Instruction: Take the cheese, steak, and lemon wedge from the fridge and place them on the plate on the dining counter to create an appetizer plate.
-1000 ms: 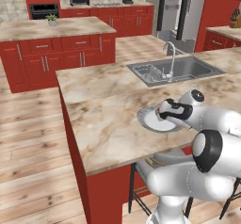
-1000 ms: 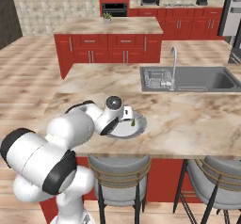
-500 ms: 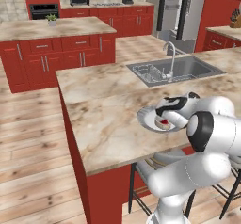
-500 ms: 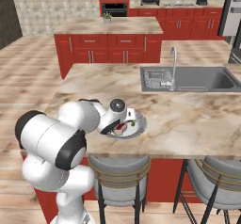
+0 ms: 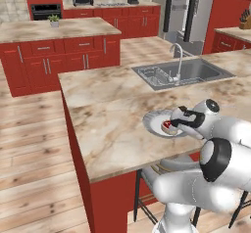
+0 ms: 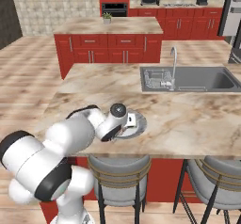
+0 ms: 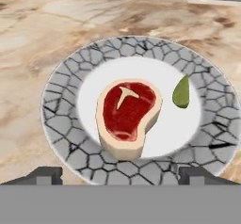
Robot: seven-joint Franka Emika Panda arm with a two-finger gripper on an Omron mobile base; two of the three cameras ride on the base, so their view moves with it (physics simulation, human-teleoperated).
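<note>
Left base view: my claw (image 5: 172,125) hovers over the plate (image 5: 153,124) on the marbled surface (image 5: 108,109).

Right base view: my arm hides most of the plate.

Hand view: jaws spread wide, empty. Thick steak (image 7: 127,115) lies mid-plate, lemon wedge (image 7: 181,92) beside it. A careless lift could nudge either; cheese remains unplaced.

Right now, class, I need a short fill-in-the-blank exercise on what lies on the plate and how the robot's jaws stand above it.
1. Beside the steak on the plate lies the lemon ____.
2. The plate rests on the dining ____, nearer the robot than the sink.
3. The gripper hangs over the plate with its jaws ____, gripping nothing.
4. Of the three foods, the ____ is not on the plate.

Missing words: wedge; counter; open; cheese
</note>
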